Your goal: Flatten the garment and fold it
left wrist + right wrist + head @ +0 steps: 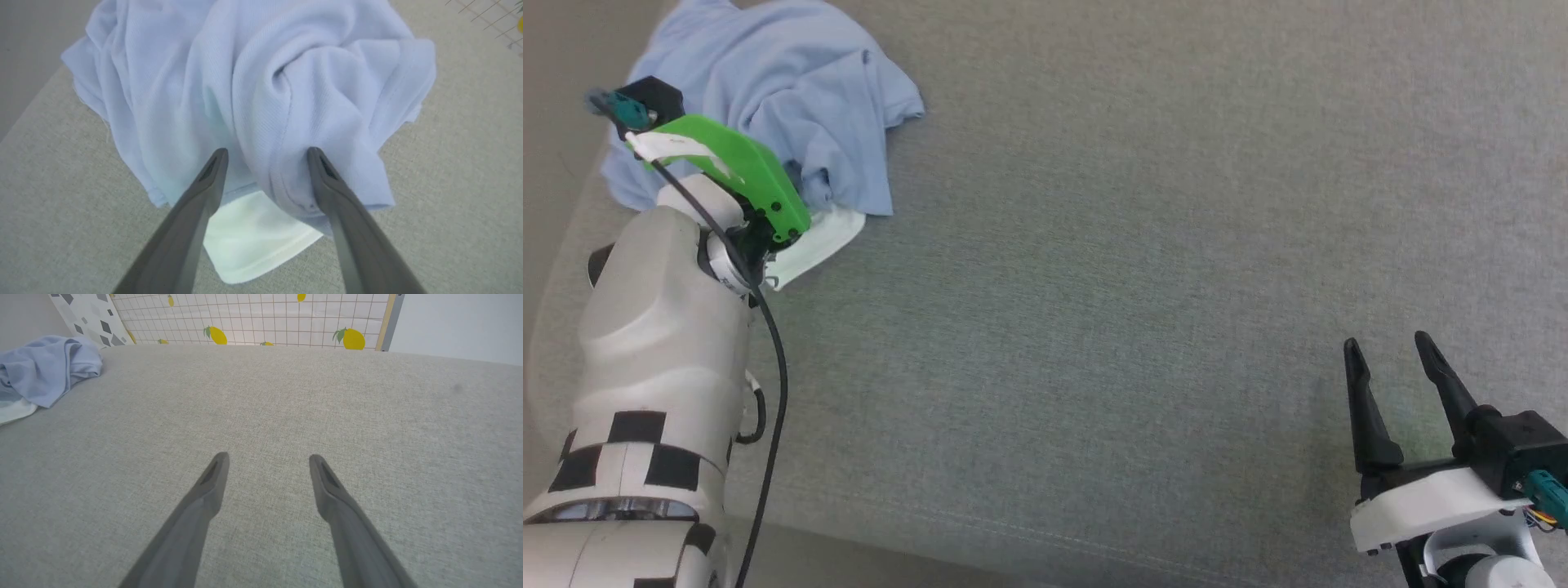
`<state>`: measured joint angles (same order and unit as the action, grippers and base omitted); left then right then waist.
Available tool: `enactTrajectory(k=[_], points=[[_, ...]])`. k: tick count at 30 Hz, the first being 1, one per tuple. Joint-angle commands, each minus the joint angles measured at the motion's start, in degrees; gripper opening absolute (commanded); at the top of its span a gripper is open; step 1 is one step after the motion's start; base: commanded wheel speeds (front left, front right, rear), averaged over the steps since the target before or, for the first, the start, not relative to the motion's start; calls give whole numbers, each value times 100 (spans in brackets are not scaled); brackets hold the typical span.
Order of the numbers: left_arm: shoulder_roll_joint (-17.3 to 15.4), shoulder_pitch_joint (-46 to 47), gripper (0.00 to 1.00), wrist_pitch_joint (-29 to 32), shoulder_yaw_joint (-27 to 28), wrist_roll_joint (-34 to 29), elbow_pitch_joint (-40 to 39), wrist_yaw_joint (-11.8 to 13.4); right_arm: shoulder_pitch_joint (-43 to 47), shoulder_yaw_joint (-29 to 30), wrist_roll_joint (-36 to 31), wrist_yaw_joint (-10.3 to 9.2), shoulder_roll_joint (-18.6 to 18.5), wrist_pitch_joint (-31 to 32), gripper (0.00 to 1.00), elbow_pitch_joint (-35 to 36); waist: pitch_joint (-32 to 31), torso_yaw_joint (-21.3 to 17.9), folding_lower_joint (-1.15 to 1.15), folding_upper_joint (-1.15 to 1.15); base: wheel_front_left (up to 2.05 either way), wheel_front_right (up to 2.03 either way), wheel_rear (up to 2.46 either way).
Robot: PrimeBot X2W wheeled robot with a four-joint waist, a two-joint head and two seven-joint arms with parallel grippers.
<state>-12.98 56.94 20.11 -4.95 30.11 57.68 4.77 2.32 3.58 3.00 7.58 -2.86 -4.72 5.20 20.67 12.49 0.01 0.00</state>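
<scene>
Garment (792,90) lies crumpled in a heap at the far-left corner of the grey fabric surface (1094,286), its left side reaching the surface's left edge. White collar (821,237) sticks out at the heap's near side. In head view a green wrist mount (735,167) covers the L arm's fingers. Left wrist view gives more: L gripper (265,153) is spread wide, a blue fold bulging btwn the fingers, tips at the cloth, nothing pinched. R gripper (1387,341) sits twd the near-right corner, also wide open & empty, over bare fabric, well apart from garment. Right wrist view adds a lemon-print grid panel (253,318) beyond the far edge. Middle & right of the surface lie bare.
</scene>
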Motion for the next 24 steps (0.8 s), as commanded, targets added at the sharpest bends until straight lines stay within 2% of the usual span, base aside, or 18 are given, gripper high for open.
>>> enactTrajectory(k=[1, 7, 10, 11, 12, 16, 24], points=[[-13, 99, 100, 175, -53, -48, 89, 91, -94, 10, -46, -9, -1, 4, 100, 50, 262, -185, -1, 0, 0, 0, 0], [127, 35, 100, 921, -232, -77, 434, 288, -76, 18, -41, -9, -1, 39, 100, 93, 353, -111, -1, 0, 0, 0, 0], [201, -25, 100, 926, -187, 12, 449, 295, -92, 13, -50, -9, -1, 48, 100, 102, 371, -69, -1, 0, 0, 0, 0], [229, -39, 17, 863, -154, 55, 425, 285, -100, 16, -54, -9, -1, 49, 100, 99, 368, -44, -1, 0, 0, 0, 0], [237, -49, 0, 786, -146, 64, 400, 281, -107, 15, -55, -9, -1, 48, 100, 95, 359, -25, -1, 0, 0, 0, 0], [216, -17, 0, 218, -19, 143, 202, 267, -125, -7, -43, -9, -1, 31, 100, 25, 239, 71, -1, 0, 0, 0, 0], [-13, 347, 0, -1085, 164, 187, -358, -23, -128, -167, 142, -9, -1, -113, 100, -352, -356, 189, -1, 0, 0, 0, 0]])
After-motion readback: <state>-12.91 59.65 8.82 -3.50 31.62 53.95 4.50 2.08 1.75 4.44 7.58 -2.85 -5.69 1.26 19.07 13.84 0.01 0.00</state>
